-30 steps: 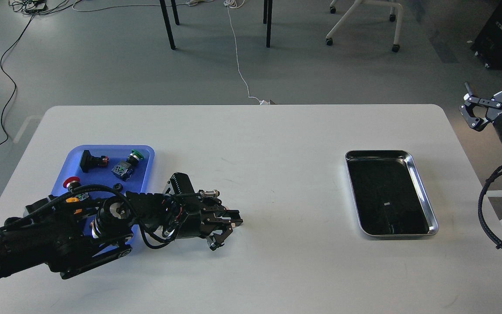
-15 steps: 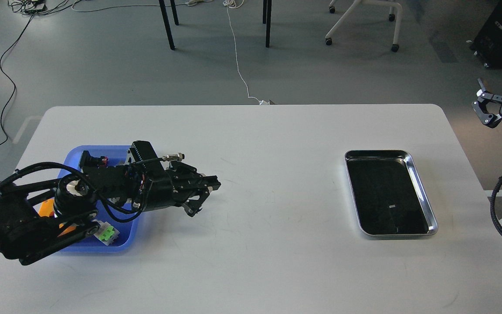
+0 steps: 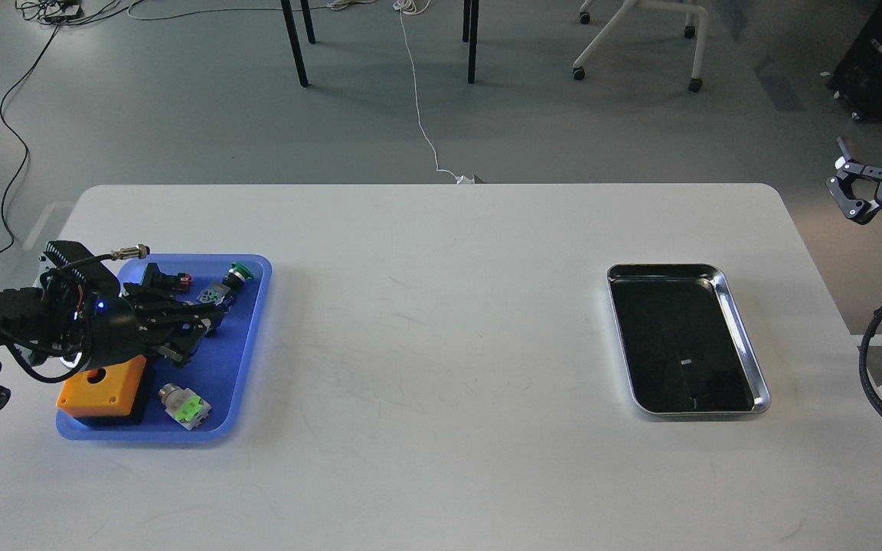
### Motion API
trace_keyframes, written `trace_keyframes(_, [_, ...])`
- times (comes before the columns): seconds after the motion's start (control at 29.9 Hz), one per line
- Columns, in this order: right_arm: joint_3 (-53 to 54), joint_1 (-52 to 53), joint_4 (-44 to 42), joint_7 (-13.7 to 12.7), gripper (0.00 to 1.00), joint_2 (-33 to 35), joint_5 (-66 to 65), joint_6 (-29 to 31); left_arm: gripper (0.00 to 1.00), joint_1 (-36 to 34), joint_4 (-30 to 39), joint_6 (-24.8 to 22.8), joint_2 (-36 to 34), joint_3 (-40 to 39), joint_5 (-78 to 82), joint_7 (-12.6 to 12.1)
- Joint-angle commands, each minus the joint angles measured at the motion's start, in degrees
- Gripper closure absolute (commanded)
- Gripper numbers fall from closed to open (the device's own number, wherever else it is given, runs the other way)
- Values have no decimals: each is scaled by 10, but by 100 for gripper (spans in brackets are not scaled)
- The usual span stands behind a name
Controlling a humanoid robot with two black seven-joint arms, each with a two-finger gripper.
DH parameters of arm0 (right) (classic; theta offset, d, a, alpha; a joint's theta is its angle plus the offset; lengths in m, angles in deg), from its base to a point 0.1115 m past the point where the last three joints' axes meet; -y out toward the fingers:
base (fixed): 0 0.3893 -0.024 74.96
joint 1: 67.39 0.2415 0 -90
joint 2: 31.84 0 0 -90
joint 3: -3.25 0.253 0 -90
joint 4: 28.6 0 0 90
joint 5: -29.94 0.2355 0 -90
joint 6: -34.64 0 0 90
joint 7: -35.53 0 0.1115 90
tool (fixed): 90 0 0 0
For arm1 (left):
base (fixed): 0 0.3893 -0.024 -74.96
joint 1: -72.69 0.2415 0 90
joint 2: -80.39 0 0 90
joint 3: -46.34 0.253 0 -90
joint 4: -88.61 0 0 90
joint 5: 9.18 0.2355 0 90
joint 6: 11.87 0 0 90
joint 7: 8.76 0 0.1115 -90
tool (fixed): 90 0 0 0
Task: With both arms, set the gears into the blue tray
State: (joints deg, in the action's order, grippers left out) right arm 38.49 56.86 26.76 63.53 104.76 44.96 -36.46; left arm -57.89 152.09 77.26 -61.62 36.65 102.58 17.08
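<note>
The blue tray (image 3: 236, 360) lies on the left part of the white table. My left gripper (image 3: 190, 327) hangs low over the tray's middle, pointing right, and its dark fingers blend into the parts beneath, so I cannot tell open from shut. No gear can be made out; the spot under the gripper is hidden. My right gripper (image 3: 853, 191) is raised off the table beyond its right edge, its fingers spread with nothing between them.
In the blue tray lie an orange box (image 3: 100, 385), a green-and-white switch block (image 3: 187, 405), a green push-button (image 3: 236, 274) and a black part with a red end (image 3: 161, 279). A shiny steel tray (image 3: 697, 413) with a dark bottom sits at the right.
My left arm has pulled back left, carrying its gripper from the bare table right of the blue tray to over the tray. The right gripper has drawn slightly further right and up.
</note>
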Motion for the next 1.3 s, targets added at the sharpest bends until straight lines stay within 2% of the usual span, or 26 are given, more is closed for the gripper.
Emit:
trace_keyframes(0.0, [0, 0, 0, 0, 2, 3, 0, 0, 90, 16, -6, 0, 0, 9, 0, 0])
trace_keyframes(0.1, [0, 0, 0, 0, 2, 4, 0, 0, 89, 19, -6, 0, 1, 9, 0, 0])
trace_keyframes(0.2, [-1, 0, 1, 0, 2, 4, 0, 0, 74, 19, -6, 0, 0, 10, 0, 1])
trace_keyframes(0.3, [-2, -1, 1, 0, 2, 3, 0, 0, 71, 18, -6, -1, 0, 10, 0, 1])
trace_keyframes(0.4, [-2, 0, 2, 0, 2, 2, 0, 0, 62, 16, -6, -1, 0, 10, -1, 2])
trace_keyframes(0.43, [-2, -1, 3, 0, 2, 3, 0, 0, 56, 14, -6, -1, -1, 9, -2, 2])
trace_keyframes(0.57, [-1, 0, 4, 0, 2, 5, 0, 0, 43, 7, -6, 0, -5, -3, -12, 2])
trace_keyframes(0.64, [-1, 0, 3, 0, 2, 5, -1, 0, 30, -8, -6, 0, -13, -18, -37, 2])
trace_keyframes(0.67, [0, 1, 1, 0, 2, 5, -1, -1, 23, -18, -6, -1, -11, -29, -63, 2])
trace_keyframes(0.77, [0, 7, -1, 0, 1, 5, -1, -2, 14, -26, -11, -2, -11, -54, -167, -2])
trace_keyframes(0.87, [-1, 22, -5, 0, 1, 5, -1, -6, 10, -39, -41, -2, -5, -62, -284, -3])
trace_keyframes(1.07, [20, 31, -23, 0, 1, 4, -1, -10, 7, -93, -101, -6, 67, -63, -548, -3])
trace_keyframes(1.2, [32, 54, -77, 0, 1, -4, -2, -2, 2, -108, -106, -9, 93, -89, -761, -4])
trace_keyframes(1.27, [30, 54, -77, 0, 1, -4, -2, 2, 2, -110, -106, -13, 103, -110, -842, -7])
